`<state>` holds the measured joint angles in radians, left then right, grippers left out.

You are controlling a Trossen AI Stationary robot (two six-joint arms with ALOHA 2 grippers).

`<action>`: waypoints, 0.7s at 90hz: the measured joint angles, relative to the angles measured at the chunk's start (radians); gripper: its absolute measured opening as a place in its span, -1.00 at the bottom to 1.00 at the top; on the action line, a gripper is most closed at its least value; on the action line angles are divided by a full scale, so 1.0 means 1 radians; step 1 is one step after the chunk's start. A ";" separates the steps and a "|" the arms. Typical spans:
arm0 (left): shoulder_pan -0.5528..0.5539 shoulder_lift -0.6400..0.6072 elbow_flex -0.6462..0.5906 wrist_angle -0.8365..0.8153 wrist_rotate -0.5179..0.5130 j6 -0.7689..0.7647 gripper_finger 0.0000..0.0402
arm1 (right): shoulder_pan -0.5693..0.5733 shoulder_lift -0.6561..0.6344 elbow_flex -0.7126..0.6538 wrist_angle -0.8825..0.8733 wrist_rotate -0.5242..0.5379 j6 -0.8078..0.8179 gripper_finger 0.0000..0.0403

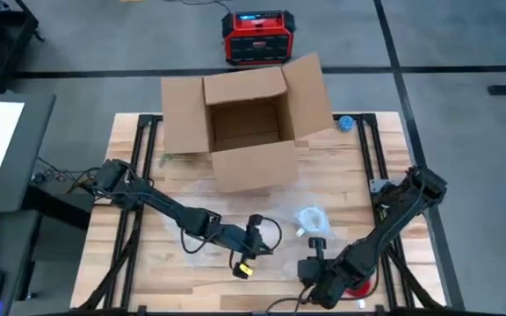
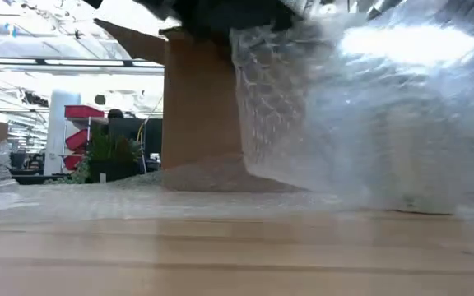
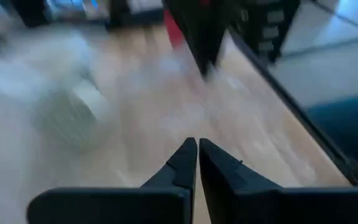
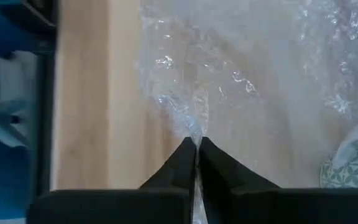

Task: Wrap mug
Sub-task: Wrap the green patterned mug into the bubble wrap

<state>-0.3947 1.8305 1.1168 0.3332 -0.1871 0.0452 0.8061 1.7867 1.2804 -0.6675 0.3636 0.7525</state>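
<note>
A pale mug (image 1: pixel 311 218) with a green pattern stands on a sheet of bubble wrap (image 1: pixel 262 206) spread over the wooden table (image 1: pixel 358 175), in front of an open cardboard box (image 1: pixel 246 123) whose flaps stand up and whose inside shows only bare cardboard. The right gripper (image 4: pixel 196 144), low near the table's front edge just in front of the mug, has its fingers pressed together on an edge of the bubble wrap, which rises in a creased ridge from the fingertips away from the mug (image 4: pixel 352 163), itself cut off at the frame's border. From table height the lifted wrap (image 2: pixel 360 107) fills the right side as a glaring curtain, and the mug behind it is hard to make out. The left gripper (image 1: pixel 255 233), reaching in from the left on its extended arm, hovers beside the mug; its fingers (image 3: pixel 185 163) are clenched on nothing, and the mug (image 3: pixel 87 99) ahead is a blur. A red case (image 1: pixel 255 37) sits on the floor beyond the table.
</note>
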 joint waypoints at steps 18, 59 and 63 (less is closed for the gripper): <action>0.060 0.021 0.061 0.100 0.019 0.151 -1.00 | 0.033 0.002 0.000 0.016 0.002 0.006 -1.00; 0.081 0.286 0.407 -0.251 0.081 0.148 -0.99 | 0.054 0.000 0.000 0.019 0.015 0.018 -1.00; 0.075 0.285 0.410 -0.250 0.079 0.134 -0.97 | 0.060 0.000 0.000 0.021 0.021 0.018 -1.00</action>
<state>-0.3200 2.1154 1.5269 0.0828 -0.1076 0.1789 0.8656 1.7870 1.2808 -0.6468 0.3843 0.7704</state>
